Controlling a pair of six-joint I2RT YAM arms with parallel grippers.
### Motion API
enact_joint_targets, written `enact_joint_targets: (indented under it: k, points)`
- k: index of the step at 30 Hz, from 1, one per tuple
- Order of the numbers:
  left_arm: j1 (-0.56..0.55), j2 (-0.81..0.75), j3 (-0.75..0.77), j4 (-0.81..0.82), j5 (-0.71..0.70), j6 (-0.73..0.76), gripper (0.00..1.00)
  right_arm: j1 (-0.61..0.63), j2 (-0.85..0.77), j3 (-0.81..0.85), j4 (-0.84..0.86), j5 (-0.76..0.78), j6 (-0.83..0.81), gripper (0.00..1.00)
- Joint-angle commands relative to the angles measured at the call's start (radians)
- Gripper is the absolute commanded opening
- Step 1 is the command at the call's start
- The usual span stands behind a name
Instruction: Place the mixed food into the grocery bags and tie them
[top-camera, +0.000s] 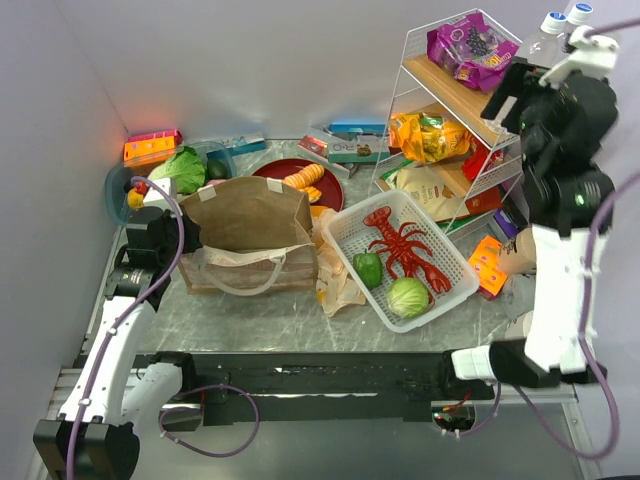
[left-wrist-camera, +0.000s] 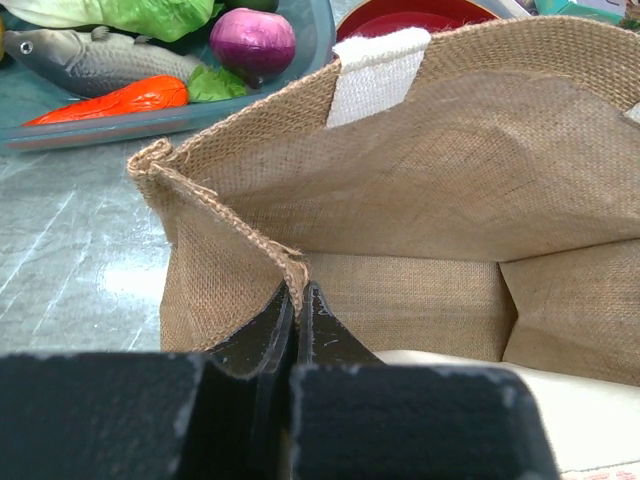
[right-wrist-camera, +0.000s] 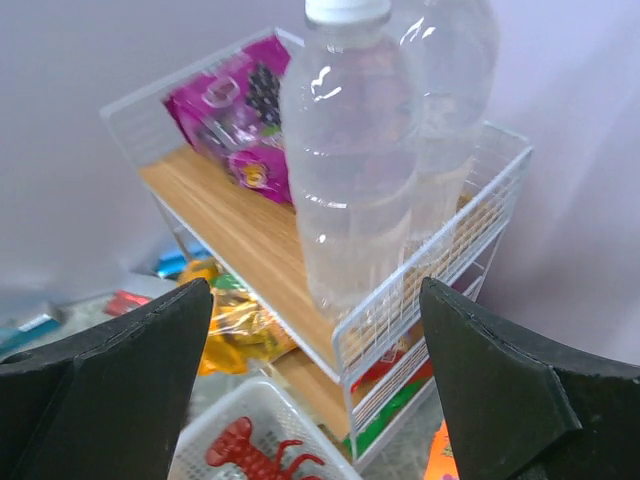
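If it reaches in off-centre, the right gripper (right-wrist-camera: 315, 290), jaws wide apart, could tip the clear bottle (right-wrist-camera: 350, 150) off the wire rack (right-wrist-camera: 440, 290), while the left gripper (left-wrist-camera: 297, 300) clamps the burlap bag (left-wrist-camera: 450, 170).

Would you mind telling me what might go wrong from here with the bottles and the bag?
1. The right gripper is open, facing the near bottle, whose neighbour stands close behind it on the wire rack; closing could topple one of them.
2. The left gripper pinches only a fold of the brown bag at its rim; it might slip, letting the mouth sag.
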Motion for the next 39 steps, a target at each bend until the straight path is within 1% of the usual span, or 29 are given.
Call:
enact_joint_targets:
  k: [1, 4, 8, 13, 17, 22, 27, 31, 36, 39]
  points:
    - [-0.012, 0.006, -0.012, 0.026, 0.042, 0.003, 0.01, -0.079, 0.075, 0.068, -0.025, -0.129, -0.024, 0.91]
    - [-0.014, 0.015, -0.014, 0.028, 0.048, 0.003, 0.01, -0.131, 0.098, 0.084, -0.013, -0.205, -0.021, 0.90]
    - [-0.014, 0.018, -0.015, 0.031, 0.056, 0.003, 0.01, -0.143, 0.147, 0.125, -0.044, -0.172, -0.018, 0.90]
    - [-0.014, 0.026, -0.014, 0.031, 0.057, 0.004, 0.01, -0.153, 0.098, 0.004, 0.045, -0.163, -0.008, 0.90]
    - [-0.014, 0.029, -0.015, 0.034, 0.063, 0.006, 0.01, -0.157, 0.113, -0.007, 0.082, -0.127, 0.000, 0.90]
    - [-0.014, 0.029, -0.015, 0.031, 0.060, 0.007, 0.01, -0.160, 0.086, -0.091, 0.206, -0.123, 0.012, 0.87]
    - [-0.014, 0.032, -0.017, 0.034, 0.063, 0.007, 0.01, -0.162, 0.090, -0.103, 0.231, -0.101, 0.025, 0.86]
    - [-0.014, 0.031, -0.017, 0.035, 0.069, 0.007, 0.01, -0.162, 0.074, -0.151, 0.278, -0.095, 0.025, 0.86]
    - [-0.014, 0.029, -0.017, 0.035, 0.069, 0.007, 0.01, -0.162, 0.090, -0.151, 0.288, -0.061, 0.026, 0.84]
    - [-0.014, 0.031, -0.017, 0.034, 0.068, 0.007, 0.01, -0.162, 0.093, -0.157, 0.300, -0.060, 0.028, 0.78]
